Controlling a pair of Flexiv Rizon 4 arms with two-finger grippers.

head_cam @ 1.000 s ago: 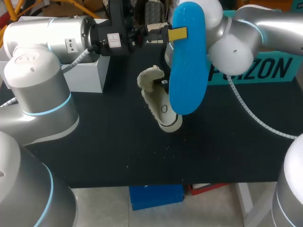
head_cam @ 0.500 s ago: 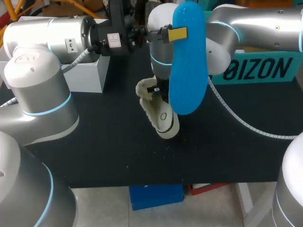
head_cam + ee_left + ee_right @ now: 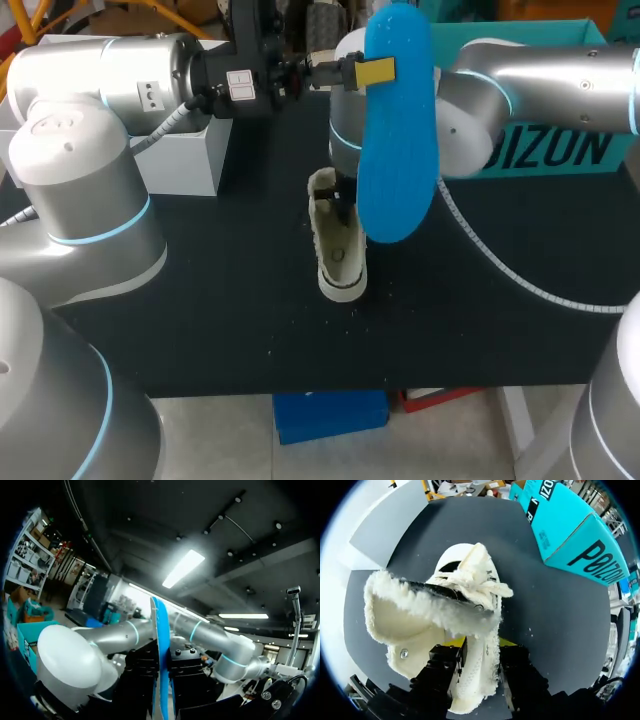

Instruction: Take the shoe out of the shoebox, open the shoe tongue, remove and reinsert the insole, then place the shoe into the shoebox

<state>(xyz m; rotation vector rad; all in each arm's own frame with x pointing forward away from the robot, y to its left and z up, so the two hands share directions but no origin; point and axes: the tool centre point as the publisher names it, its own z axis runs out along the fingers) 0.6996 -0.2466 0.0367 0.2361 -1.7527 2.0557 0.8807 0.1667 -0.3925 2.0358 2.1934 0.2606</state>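
At top centre, left gripper [image 3: 161,685] is clamped on the upright blue insole [image 3: 397,140], which screens the right gripper [image 3: 480,642]. That gripper is letting go of the fleecy shoe [image 3: 337,250] collar mid-frame on the black table [image 3: 200,300]. White box [image 3: 190,150] sits upper left, teal box [image 3: 550,150] upper right.

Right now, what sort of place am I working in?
Probably a robot test bench: a black table, the left gripper holding up a blue insole, the right gripper letting go of a fleecy shoe, a teal box further back.
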